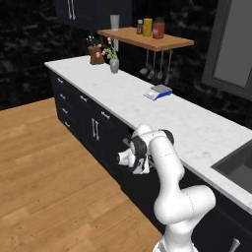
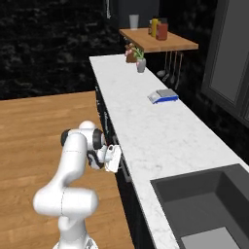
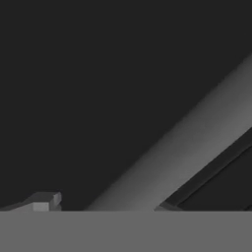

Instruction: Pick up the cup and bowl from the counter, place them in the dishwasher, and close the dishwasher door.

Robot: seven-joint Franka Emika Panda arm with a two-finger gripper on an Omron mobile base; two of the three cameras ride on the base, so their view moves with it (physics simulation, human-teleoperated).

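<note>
No cup or bowl stands on the white marble counter [image 1: 129, 101] [image 2: 146, 129]; both are out of sight. My arm bends low in front of the black cabinets. My gripper [image 1: 128, 145] [image 2: 118, 156] is right at the black front just under the counter's edge. The hand view looks straight at the flat black dishwasher door [image 3: 98, 74], with its long silver bar handle [image 3: 197, 142] running diagonally close in front. One fingertip [image 3: 45, 200] shows far to the lower left, so the gripper looks open with nothing in it. The wire rack is hidden.
A blue and white scale [image 1: 158, 91] lies on the counter. A flower vase [image 1: 114, 64] and a knife block [image 1: 96, 54] stand at its far end. A wooden shelf [image 1: 147, 39] carries jars and a tall glass. A sink [image 2: 209, 204] is at the right, wooden floor [image 1: 44, 167] at the left.
</note>
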